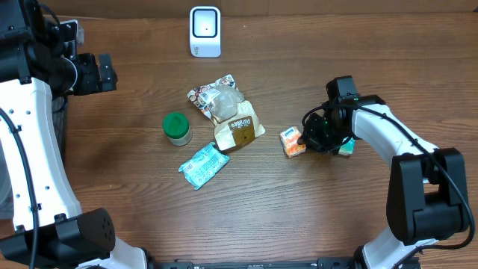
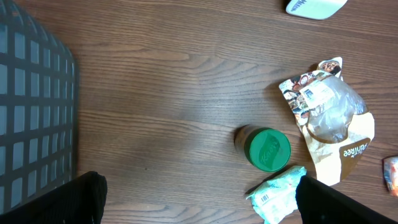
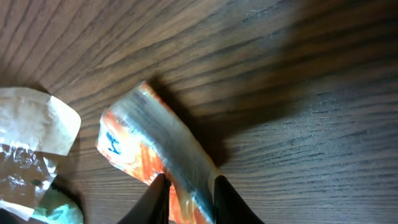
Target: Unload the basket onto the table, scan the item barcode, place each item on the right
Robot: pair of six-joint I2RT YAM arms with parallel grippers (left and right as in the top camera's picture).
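A green-lidded jar [image 1: 177,127] stands near a teal pouch [image 1: 203,165] and a brown snack bag [image 1: 228,112].

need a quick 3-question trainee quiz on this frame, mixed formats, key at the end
1. True or false: the left gripper is open and empty.
2. Between the right gripper's fingers lies: A green-lidded jar, B orange pack, C teal packet?
3. What stands at the table's far edge?
Key: 1 true; 2 B; 3 the white scanner.
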